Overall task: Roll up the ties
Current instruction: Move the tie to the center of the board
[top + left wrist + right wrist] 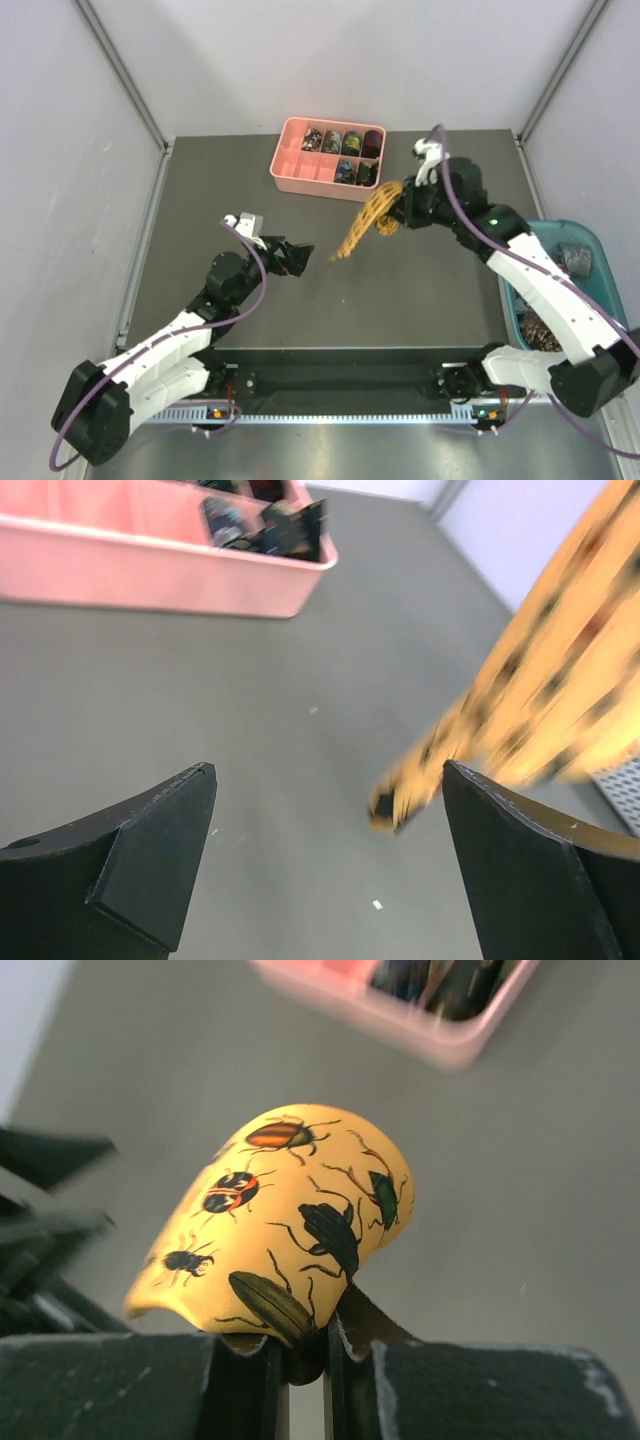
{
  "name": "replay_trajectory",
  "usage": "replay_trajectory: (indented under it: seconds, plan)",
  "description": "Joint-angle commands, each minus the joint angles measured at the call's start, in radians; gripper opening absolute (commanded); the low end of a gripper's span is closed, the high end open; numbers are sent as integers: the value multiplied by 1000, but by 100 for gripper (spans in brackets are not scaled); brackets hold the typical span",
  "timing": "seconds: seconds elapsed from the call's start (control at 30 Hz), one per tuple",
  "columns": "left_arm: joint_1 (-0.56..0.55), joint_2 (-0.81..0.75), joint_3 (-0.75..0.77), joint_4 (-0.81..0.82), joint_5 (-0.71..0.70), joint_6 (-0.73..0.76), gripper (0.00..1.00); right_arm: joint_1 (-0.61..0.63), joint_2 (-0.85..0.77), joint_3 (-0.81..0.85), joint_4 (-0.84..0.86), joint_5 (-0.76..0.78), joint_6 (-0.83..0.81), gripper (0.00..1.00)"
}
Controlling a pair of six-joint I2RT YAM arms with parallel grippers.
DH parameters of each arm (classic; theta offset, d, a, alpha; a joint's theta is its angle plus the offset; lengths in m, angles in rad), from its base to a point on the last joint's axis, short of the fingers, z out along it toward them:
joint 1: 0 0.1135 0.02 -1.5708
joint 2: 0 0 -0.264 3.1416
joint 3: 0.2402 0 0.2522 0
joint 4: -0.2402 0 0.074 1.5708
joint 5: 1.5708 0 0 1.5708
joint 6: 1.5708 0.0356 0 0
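The yellow tie (366, 222), printed with beetles, is up in the air over the desk (420, 300). The right jaws are pinched on a fold of it, with barely a slit between them. From that pinch the cloth humps over in a smooth arch and then trails down and across in a loose curl towards the other arm. The left jaws stand wide apart and hold nothing. They sit low over the desk, with the tie's loose tip hanging just beyond them. I can't tell whether that tip touches the desk.

It looks a light, limp thing. It bends wherever it is carried, keeps no shape of its own, and swings enough to blur in the left wrist view. The face seems smooth, so I'd expect it to slide through a loose pinch and any coil to spring open once let go.

The place to take it, I'd say, is the free tip: flat across its width and a little way in from the end, so the cloth can't twist. The right jaws would then keep the rest taut while the roll is started.

At the far side sits the pink tray (300, 184), with rolled ties (345, 143) in some of its compartments. A teal basket (570, 225) at the right edge holds dark cloth, too small to make out.
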Motion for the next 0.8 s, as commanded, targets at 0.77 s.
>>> replay_trajectory:
  seconds: [0.77]
  plan:
    - [-199, 231, 84, 127, 159, 167, 99, 125, 191, -60, -200, 121, 88, 0]
